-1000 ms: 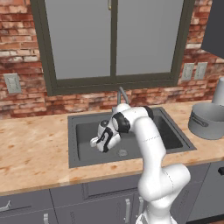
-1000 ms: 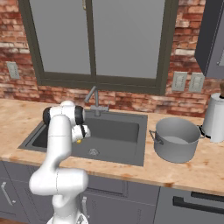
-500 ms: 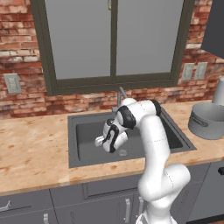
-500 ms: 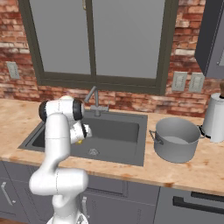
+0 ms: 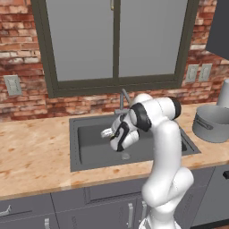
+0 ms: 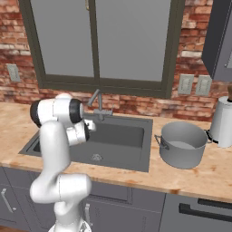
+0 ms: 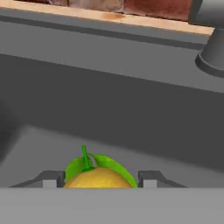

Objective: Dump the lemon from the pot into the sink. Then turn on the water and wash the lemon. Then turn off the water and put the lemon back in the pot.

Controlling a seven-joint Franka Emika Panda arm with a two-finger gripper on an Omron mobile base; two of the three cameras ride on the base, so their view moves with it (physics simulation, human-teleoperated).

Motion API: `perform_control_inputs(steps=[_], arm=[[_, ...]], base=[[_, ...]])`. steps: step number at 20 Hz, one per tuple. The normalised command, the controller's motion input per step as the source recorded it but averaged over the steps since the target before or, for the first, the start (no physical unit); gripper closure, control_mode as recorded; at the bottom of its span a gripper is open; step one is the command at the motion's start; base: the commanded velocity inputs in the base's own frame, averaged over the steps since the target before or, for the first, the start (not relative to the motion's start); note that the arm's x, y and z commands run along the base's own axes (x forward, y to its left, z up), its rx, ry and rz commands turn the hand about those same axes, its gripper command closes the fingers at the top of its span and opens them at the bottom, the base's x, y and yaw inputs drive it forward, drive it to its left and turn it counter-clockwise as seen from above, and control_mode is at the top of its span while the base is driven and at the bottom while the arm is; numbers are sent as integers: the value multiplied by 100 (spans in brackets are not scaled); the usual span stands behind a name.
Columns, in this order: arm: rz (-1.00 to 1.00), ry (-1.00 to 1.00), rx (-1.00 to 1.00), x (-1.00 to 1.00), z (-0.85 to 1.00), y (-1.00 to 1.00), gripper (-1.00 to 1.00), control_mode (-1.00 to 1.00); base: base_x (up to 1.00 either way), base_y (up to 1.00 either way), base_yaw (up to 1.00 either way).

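Yellow, with a green stem and leaves on top, the lemon (image 7: 98, 176) sits between the two dark finger tips of the gripper (image 7: 99, 178), which are closed against its sides and hold it. The gripper (image 5: 117, 135) hangs over the dark grey sink (image 5: 91, 147), above the basin floor and its small silver drain (image 5: 125, 156). Behind the lemon, the hand view shows the sink's back wall (image 7: 109, 100) and, at upper right, the round base of the tap (image 7: 213, 52). The tap (image 6: 97, 105), a slim grey gooseneck, stands at the rear edge of the sink (image 6: 120, 140) below the window (image 6: 97, 43); no stream runs from it. The grey metal pot (image 6: 181, 144) stands upright on the wooden counter (image 6: 204, 174) just to the right of the sink, apart from the arm. A white paper towel roll (image 6: 224, 121) stands near the pot, further right.
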Motion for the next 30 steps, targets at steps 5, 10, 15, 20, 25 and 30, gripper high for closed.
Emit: perform_control_inputs(steps=[5, 10, 15, 20, 25, 30], arm=[[-1, -13, 7, -32, 87, 6, 100, -100], [0, -2, 3, -54, 54, 24, 100, -100], [0, -3, 1, -66, 58, 22, 100, -100], [0, -5, 2, -70, 86, 13, 100, -100], [-2, -3, 3, -62, 100, 4, 100, -100], [-6, 2, 2, -16, 100, -1, 100, -100]], base=[[0, 0, 0], [0, 0, 0], [0, 0, 0], [0, 0, 0], [0, 0, 0], [0, 0, 0]])
